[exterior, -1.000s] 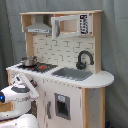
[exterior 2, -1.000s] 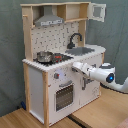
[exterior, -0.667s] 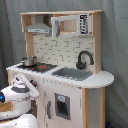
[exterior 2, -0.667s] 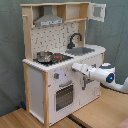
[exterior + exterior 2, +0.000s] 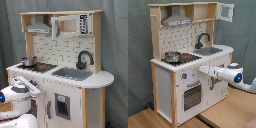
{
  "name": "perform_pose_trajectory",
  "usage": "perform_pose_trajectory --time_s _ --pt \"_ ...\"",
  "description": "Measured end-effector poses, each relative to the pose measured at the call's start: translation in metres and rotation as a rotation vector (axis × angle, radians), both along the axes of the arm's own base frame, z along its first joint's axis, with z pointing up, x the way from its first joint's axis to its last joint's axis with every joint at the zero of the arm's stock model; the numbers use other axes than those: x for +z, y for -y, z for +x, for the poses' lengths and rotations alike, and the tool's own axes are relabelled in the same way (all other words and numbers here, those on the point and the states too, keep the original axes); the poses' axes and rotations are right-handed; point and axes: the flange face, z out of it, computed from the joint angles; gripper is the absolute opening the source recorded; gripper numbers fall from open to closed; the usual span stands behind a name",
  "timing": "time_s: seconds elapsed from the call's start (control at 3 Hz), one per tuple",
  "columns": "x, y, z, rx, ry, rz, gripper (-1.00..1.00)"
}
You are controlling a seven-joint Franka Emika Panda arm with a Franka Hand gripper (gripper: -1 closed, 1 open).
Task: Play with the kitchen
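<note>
second exterior view shows the gripper [image 5: 204, 69] at the kitchen [image 5: 178, 60] front, near the knobs [image 5: 185, 76] above the oven door [image 5: 192, 95]; whether its fingers are wide or narrow i cannot tell. play looks barely begun. white and light-wood, the kitchen stands on a wooden floor [image 5: 148, 120], a pot [image 5: 172, 56] on its stovetop.

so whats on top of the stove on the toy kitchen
A small metal pot sits on the stovetop, toward the second exterior view's left. Its inside is not visible. The grey hood hangs above it. The stovetop's other burner looks bare.
</note>
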Motion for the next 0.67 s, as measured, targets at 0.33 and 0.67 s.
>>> perform_pose_trajectory --time_s 0.33,0.67 --pt "0.0 -0.0002 -0.0001 0.007 0.004 -0.112 -1.0" --pt "-0.0001 -0.0003 -0.0001 0.014 0.007 -0.213 -1.0"
